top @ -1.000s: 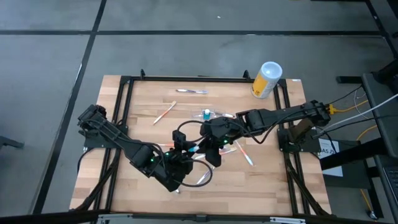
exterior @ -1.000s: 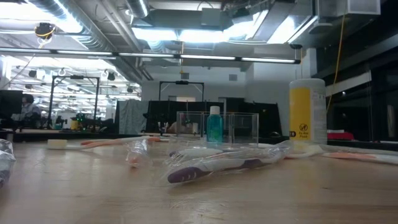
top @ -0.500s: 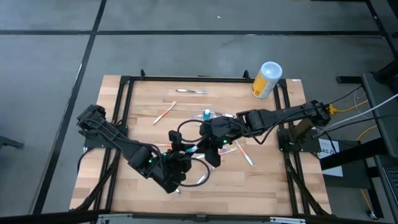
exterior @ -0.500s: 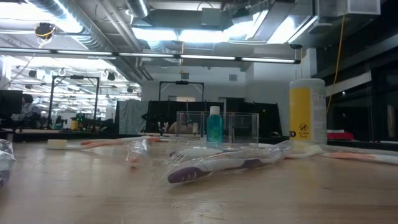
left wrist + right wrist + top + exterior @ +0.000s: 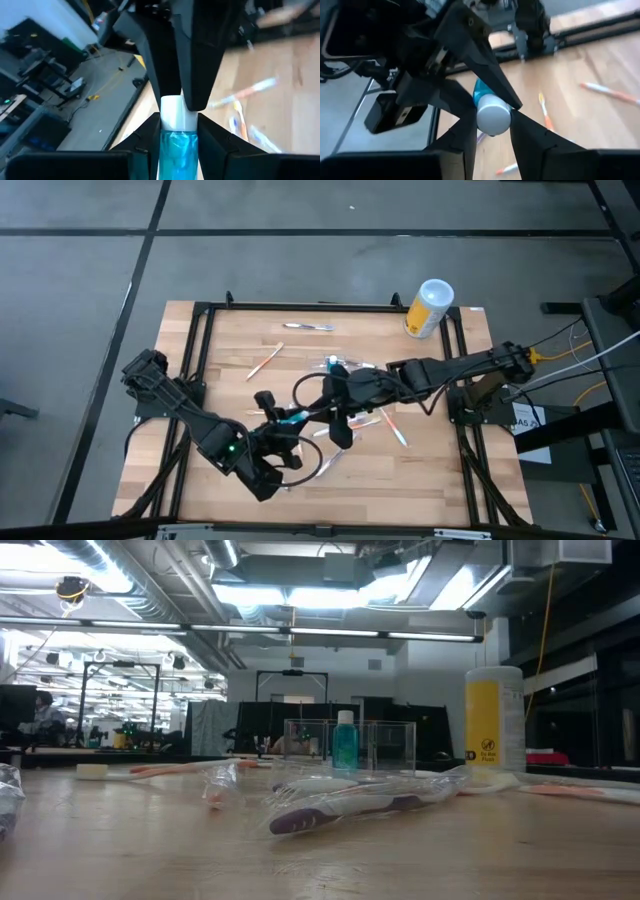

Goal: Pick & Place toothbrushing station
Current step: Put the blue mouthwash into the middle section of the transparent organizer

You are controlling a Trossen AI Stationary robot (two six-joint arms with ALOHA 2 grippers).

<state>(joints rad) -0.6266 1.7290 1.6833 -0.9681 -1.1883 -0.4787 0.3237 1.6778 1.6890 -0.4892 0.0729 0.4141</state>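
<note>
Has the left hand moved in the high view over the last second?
Yes. The left hand, holding the blue bottle together with the right hand, has shifted toward the table's left side, away from the yellow canister.

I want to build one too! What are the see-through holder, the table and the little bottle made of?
Holder: probably clear, shiny hard plastic; the room shows through it. Table: pale wood, smooth; plank lines show. Little bottle, held by left gripper and right gripper: seemingly clear plastic, blue liquid visible, white cap.

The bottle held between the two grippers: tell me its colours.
The bottle is see-through blue-teal with a white cap, clearest in the left wrist view.
</note>
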